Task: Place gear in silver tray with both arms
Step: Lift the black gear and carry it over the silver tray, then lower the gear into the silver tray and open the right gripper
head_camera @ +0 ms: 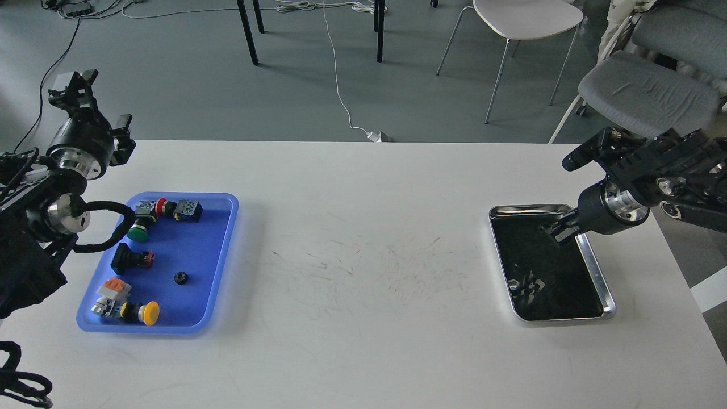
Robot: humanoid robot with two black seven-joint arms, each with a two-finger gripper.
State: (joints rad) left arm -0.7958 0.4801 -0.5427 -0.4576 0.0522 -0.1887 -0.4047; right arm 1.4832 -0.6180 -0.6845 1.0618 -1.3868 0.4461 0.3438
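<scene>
Looking down from the head camera, I saw a white table point(363, 341) with a blue tray point(218, 261) on its left side and the silver tray point(596, 267) on its right side, the two well apart. The silver tray lay flat, with its shiny rim and a dark reflecting base. My right arm point(670, 170) came in from the right edge, and its right gripper point(559, 232) hung over the far right part of the silver tray, pointing down and to the left. The fingers were dark and small against the dark base, so I could not tell if they were open or closed, or if they held something. My left arm point(34, 227) stood at the left edge of the table, beside the blue tray. Its left gripper point(74, 91) pointed level and away from me, past the far left corner of the table; the two fingers looked apart with nothing between them. The gear point(180, 278), a small black ring, lay on the blue tray near its middle, apart from the other parts. Around it I saw a green push button point(138, 232), a red button point(162, 205), a black switch point(126, 258), and a yellow push button point(149, 312) near the front rim. Thin scratches marked the table between the trays.
</scene>
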